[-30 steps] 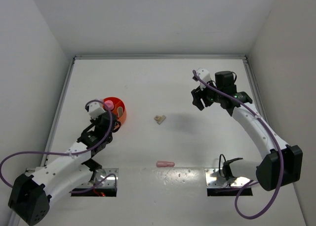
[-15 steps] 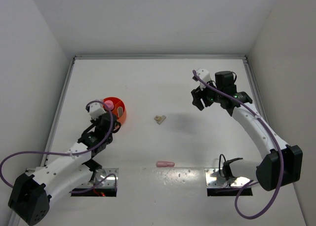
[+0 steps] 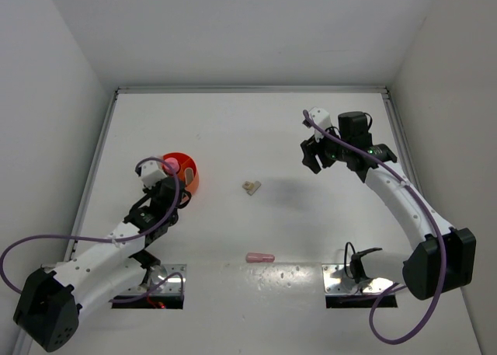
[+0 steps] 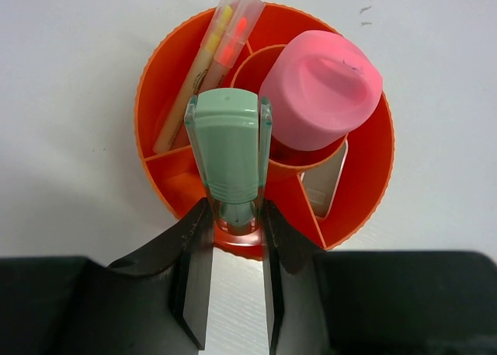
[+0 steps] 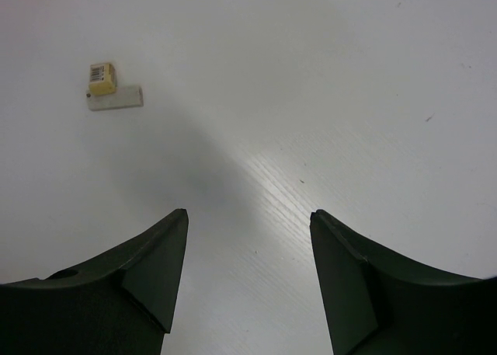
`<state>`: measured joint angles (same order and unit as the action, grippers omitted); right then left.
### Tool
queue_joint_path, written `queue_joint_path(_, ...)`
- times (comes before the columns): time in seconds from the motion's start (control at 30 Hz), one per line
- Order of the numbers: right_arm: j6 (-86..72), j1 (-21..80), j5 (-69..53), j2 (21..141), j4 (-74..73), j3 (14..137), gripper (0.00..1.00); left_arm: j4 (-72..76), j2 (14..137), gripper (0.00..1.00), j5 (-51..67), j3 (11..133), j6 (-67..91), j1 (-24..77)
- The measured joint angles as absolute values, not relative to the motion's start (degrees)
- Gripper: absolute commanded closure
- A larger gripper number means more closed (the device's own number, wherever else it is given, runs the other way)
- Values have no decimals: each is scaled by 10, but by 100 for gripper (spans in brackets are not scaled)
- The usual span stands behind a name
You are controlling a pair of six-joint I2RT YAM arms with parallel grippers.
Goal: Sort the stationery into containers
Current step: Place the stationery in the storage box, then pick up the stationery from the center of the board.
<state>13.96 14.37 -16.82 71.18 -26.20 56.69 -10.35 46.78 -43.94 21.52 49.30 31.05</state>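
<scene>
My left gripper (image 4: pixel 233 215) is shut on a pale green bar (image 4: pixel 227 141), which hangs upright over the near-left compartment of the round orange tub (image 4: pixel 373 176). The tub holds pink and yellow sticks (image 4: pixel 210 52), a pink-capped tube (image 4: pixel 320 91) in its middle cup and a pale block (image 4: pixel 326 186). From above, the left gripper (image 3: pixel 169 186) sits at the tub's (image 3: pixel 191 178) near side. A small beige and yellow block (image 3: pixel 250 187) (image 5: pixel 113 97) lies mid-table. A pink bar (image 3: pixel 259 257) lies near the front. My right gripper (image 3: pixel 312 158) (image 5: pixel 248 219) stands open and empty, right of the block.
White walls enclose the table on the left, back and right. Two metal base plates (image 3: pixel 353 280) sit at the near edge. A purple cable (image 3: pixel 31 246) loops off the left arm.
The left wrist has shifted very slightly over the tub, still holding the green bar. The right arm has not moved.
</scene>
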Motion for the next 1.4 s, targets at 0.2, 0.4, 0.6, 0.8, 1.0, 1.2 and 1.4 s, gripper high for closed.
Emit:
queue_joint_path(0.2, 140, 144, -172, 712, -262, 567, 35, -107, 468, 68, -445, 215, 502, 310)
queue_joint_path(0.4, 140, 144, -172, 712, -262, 567, 35, -110, 468, 58, -447, 216, 503, 310)
queue_joint_path(0.6, 140, 144, -172, 712, -262, 563, 35, -113, 468, 54, -450, 219, 507, 311)
queue_joint_path(0.8, 140, 144, -172, 712, -262, 559, 35, -113, 472, 53, -453, 220, 513, 311)
queue_joint_path(1.0, 140, 144, -172, 712, -262, 558, 35, -144, 462, 45, -446, 234, 515, 311)
queue_joint_path(1.2, 140, 144, -172, 712, -262, 558, 35, -196, 427, 51, -432, 278, 517, 330)
queue_joint_path(1.4, 147, 144, -172, 712, -262, 558, 96, -223, 396, 99, -374, 331, 507, 366)
